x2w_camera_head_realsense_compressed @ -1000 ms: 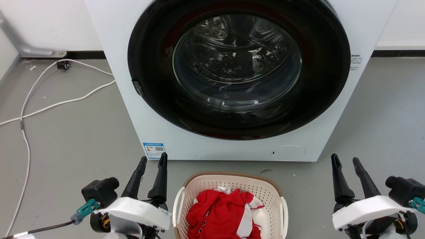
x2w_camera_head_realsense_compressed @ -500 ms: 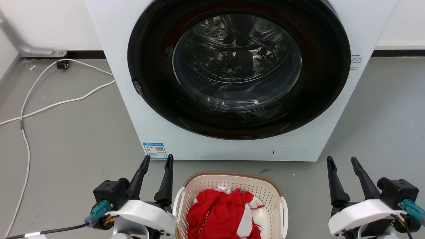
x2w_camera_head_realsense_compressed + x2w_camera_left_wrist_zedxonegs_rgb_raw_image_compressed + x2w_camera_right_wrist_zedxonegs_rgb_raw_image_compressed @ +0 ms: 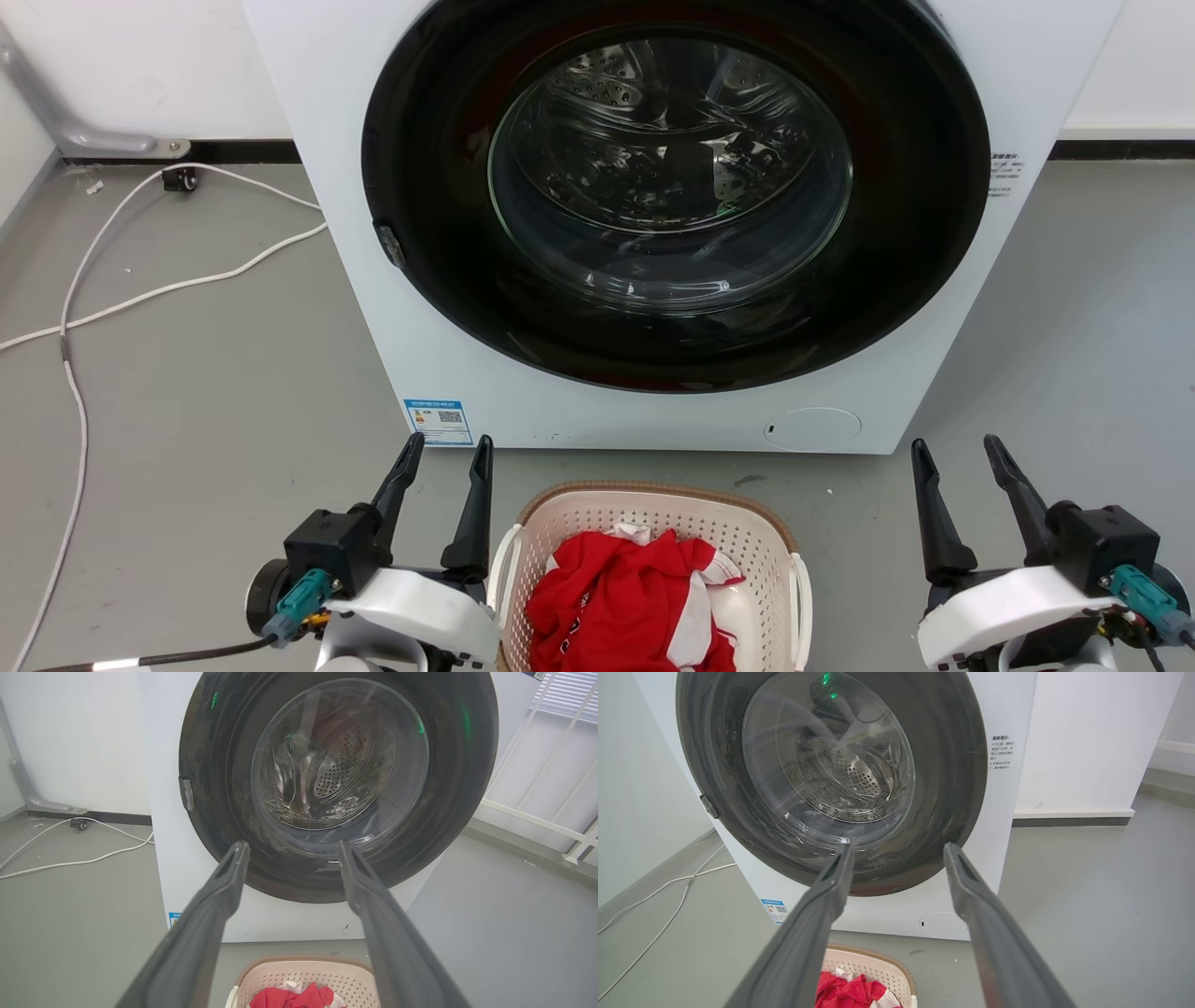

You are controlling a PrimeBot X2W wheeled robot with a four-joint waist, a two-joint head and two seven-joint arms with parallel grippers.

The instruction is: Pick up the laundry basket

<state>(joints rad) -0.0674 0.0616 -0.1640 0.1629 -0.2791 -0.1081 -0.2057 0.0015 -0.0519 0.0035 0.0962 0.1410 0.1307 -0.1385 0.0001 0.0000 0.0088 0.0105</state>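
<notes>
Left claw and right claw both stand spread wide with nothing between their fingers, pointing toward the washer. Between them, low on the grey floor, sits the laundry basket. Its far brown rim is near the foot of the washing machine but not touching it, and a red garment with white trim lies bundled inside. The basket's white left handle is just beside the left claw's inner finger, while the right handle is well apart from the right claw, so the left arm is the nearer one. The basket's near end is cut off, so I can't tell which way its long axis runs. I'd guess each claw must drop and swing inward to its handle. Off to the left a white cable trails over the floor, well apart from the basket.
</notes>
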